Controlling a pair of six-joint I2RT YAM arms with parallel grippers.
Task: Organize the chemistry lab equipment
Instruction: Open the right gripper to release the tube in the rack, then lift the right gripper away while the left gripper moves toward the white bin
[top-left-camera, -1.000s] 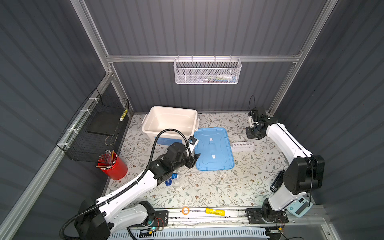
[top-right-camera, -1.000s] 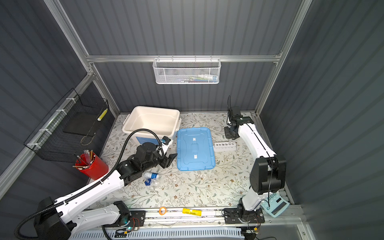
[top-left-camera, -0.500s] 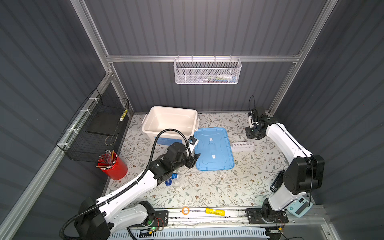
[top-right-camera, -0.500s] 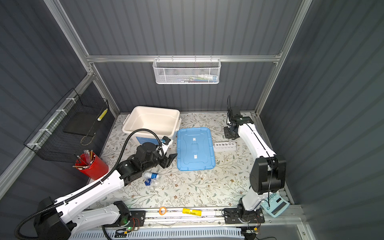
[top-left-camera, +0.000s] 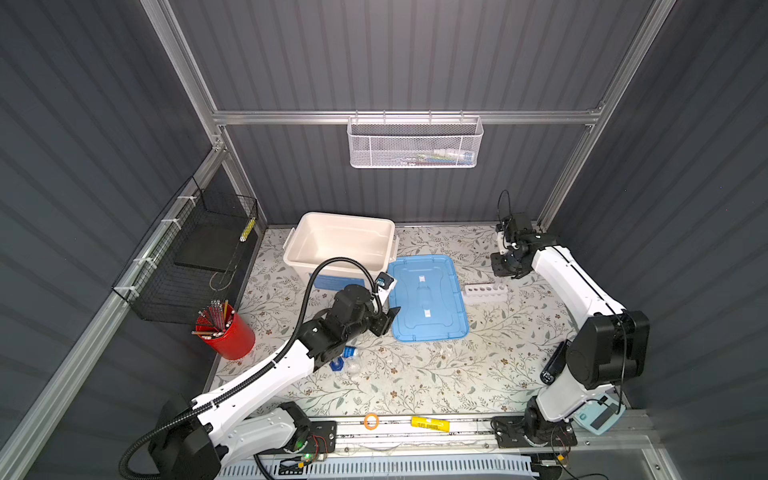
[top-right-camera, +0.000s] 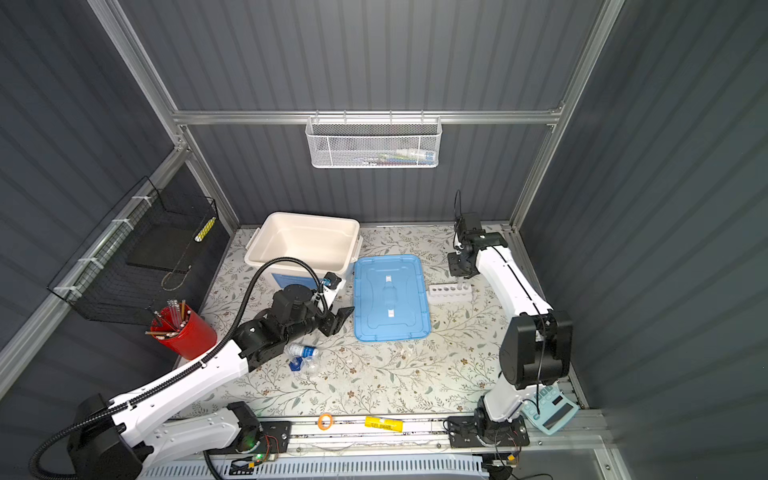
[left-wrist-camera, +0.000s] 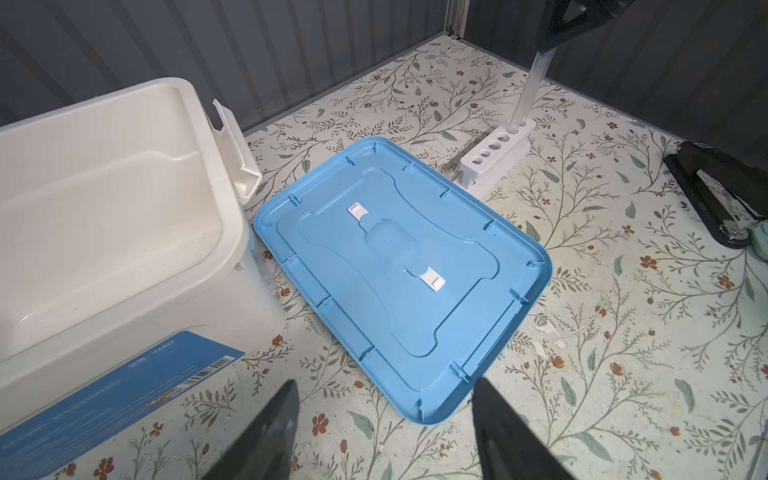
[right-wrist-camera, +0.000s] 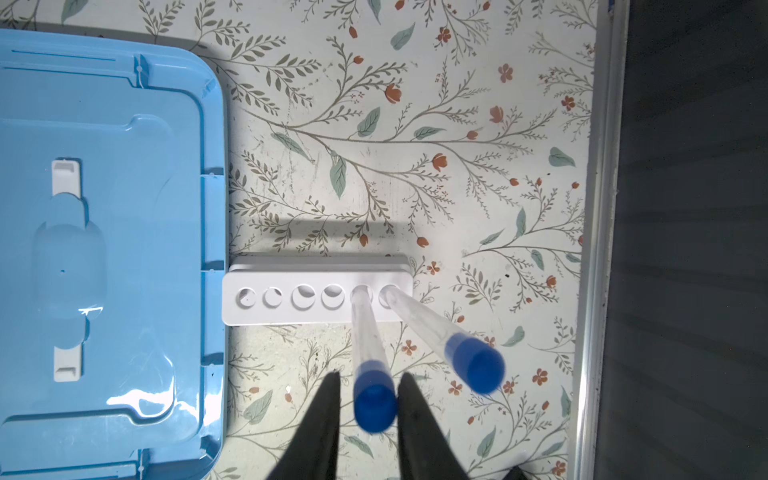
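Observation:
The white holed rack (right-wrist-camera: 316, 297) stands on the floral table beside the blue lid. Two blue-capped long tubes stand in its end holes. One tube (right-wrist-camera: 368, 357) rises between the fingers of my right gripper (right-wrist-camera: 370, 376), which is open, with a small gap showing beside the cap. The other tube (right-wrist-camera: 440, 336) leans away, free. My left gripper (left-wrist-camera: 384, 395) is open and empty over the table at the lid's near corner. In a top view, a white blue-labelled bottle (top-right-camera: 302, 350), a blue hexagonal base (top-right-camera: 295, 365) and a clear flask (top-right-camera: 311, 365) lie by the left arm.
A white tub (top-left-camera: 345, 241) stands at the back, with its blue lid (top-left-camera: 428, 297) flat on the table beside it. A red cup of sticks (top-left-camera: 226, 332) is at the left. A pale blue calculator (top-left-camera: 598, 417) lies by the right arm's base. The side wall is close behind the rack.
The right gripper's jaws have parted a little round the tube's cap. Neither arm has visibly moved.

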